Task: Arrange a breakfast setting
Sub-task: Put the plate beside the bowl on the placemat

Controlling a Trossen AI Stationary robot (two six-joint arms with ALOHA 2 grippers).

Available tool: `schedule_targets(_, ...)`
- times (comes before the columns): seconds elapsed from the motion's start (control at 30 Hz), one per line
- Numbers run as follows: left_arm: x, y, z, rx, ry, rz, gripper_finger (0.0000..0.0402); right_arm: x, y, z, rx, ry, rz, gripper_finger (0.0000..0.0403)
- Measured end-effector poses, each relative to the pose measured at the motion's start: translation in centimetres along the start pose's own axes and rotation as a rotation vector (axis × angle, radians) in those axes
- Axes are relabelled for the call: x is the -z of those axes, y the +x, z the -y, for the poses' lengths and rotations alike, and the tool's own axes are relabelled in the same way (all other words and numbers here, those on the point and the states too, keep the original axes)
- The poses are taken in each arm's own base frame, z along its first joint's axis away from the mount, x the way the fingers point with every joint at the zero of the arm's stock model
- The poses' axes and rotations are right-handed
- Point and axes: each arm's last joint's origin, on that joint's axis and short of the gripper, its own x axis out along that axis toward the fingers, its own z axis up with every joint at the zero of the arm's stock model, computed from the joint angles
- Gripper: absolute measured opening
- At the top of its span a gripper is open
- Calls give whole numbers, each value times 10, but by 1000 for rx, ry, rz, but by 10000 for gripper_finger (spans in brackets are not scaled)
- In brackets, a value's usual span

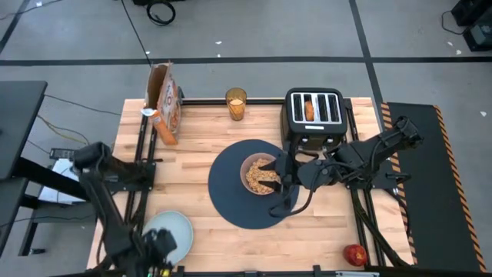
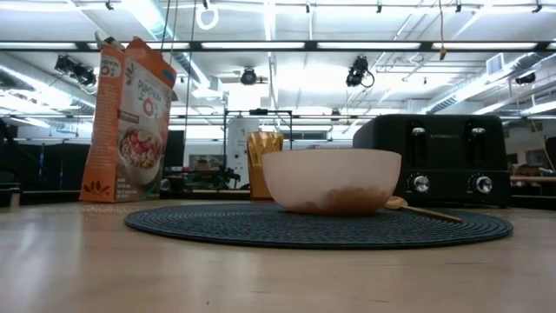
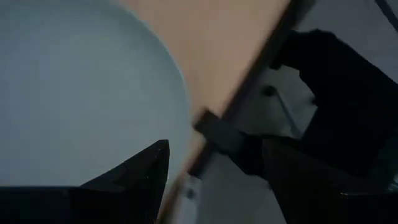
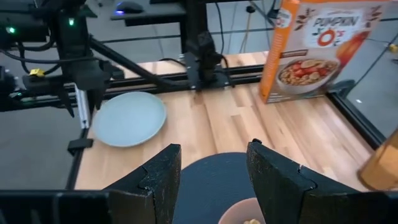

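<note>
Right pincer (image 1: 286, 171), fingers parted and empty, hovers above bowl (image 1: 261, 174) on mat (image 1: 231, 192) mid-tabletop, spoon (image 2: 417, 209) laid alongside. Left pincer (image 1: 163, 248) reaches plate (image 1: 171, 231) at near-left corner; grip unclear.

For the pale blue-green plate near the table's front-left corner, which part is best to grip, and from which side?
Grip the plate by its rim: it lies flat on the wooden table, so only the thin edge offers a hold. The near edge, beside the left gripper, seems best, probably approached low with one finger slid under the rim. The mat side is farther from that arm.
</note>
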Motion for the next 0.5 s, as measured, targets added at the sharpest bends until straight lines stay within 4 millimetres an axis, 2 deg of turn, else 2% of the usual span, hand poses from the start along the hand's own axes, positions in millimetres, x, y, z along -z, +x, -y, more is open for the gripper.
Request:
schedule_targets(0.1, 16, 13, 21, 54, -42, -3, 262, 1, -3, -5, -16, -8, -1, 190)
schedule_targets(0.23, 22, 17, 49, -13, 1, 11, 262, 4, -7, -11, -40, -13, -2, 190)
schedule_targets(0.33, 25, 20, 56, -133, 40, 31, 262, 9, -7, -22, -57, -4, -14, 190)
schedule_targets(0.5, 31, 41, 53, -237, 60, 24, 263, 30, 10, -51, -83, -8, -78, 190)
